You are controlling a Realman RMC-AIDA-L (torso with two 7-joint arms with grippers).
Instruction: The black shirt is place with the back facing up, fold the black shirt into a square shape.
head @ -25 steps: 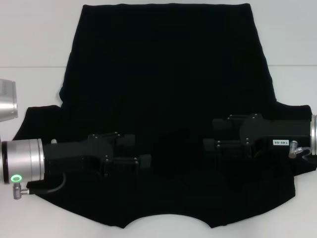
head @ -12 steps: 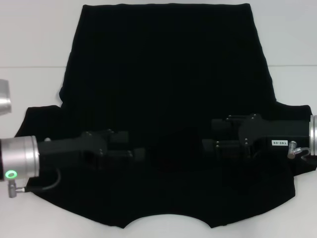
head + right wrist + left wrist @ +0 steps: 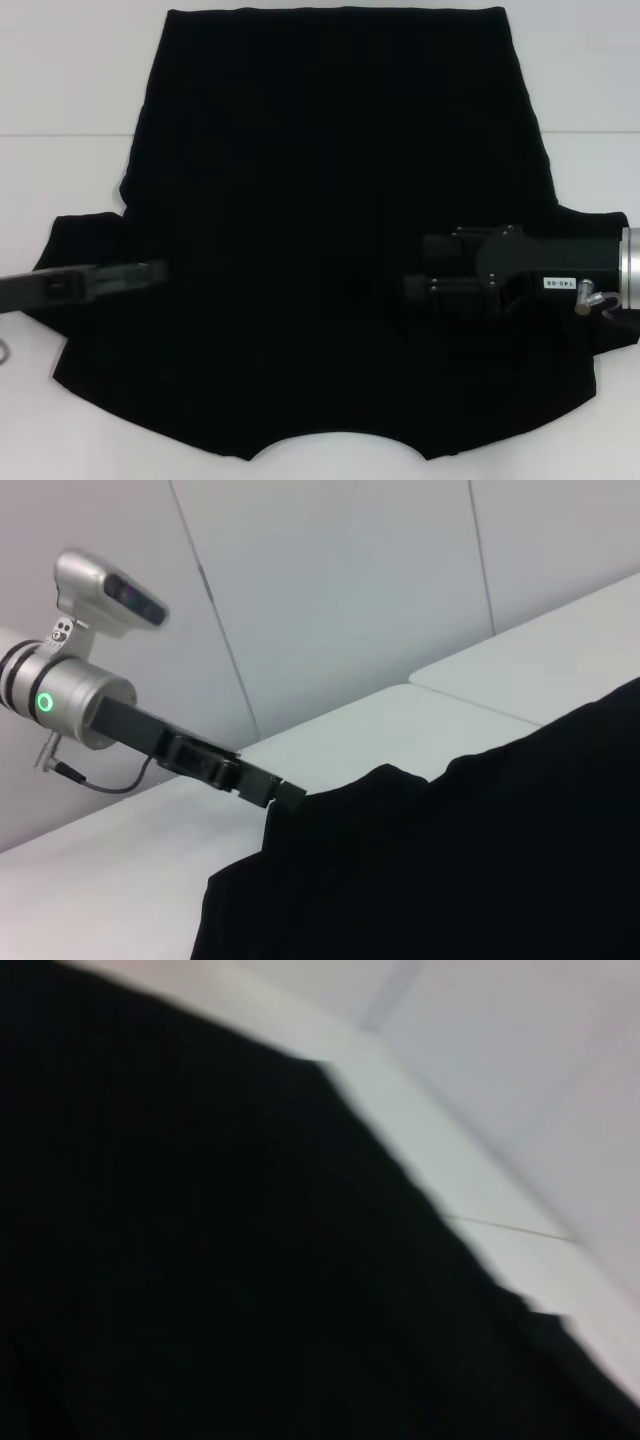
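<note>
The black shirt (image 3: pixel 330 200) lies spread flat on the white table (image 3: pixel 70 90), its near edge just inside the frame. The right gripper (image 3: pixel 415 287) rests low over the cloth near the shirt's right sleeve (black on black, but its fingers are parted). The left gripper (image 3: pixel 150 273) sits at the left sleeve's edge, open above the fabric (image 3: pixel 300 805) and holding nothing.

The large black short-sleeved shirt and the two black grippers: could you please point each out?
black shirt (image 3: pixel 330 150), head view, on its flat middle.
left gripper (image 3: pixel 155 272), head view, at its tip.
right gripper (image 3: pixel 415 285), head view, at its fingertip end.
</note>
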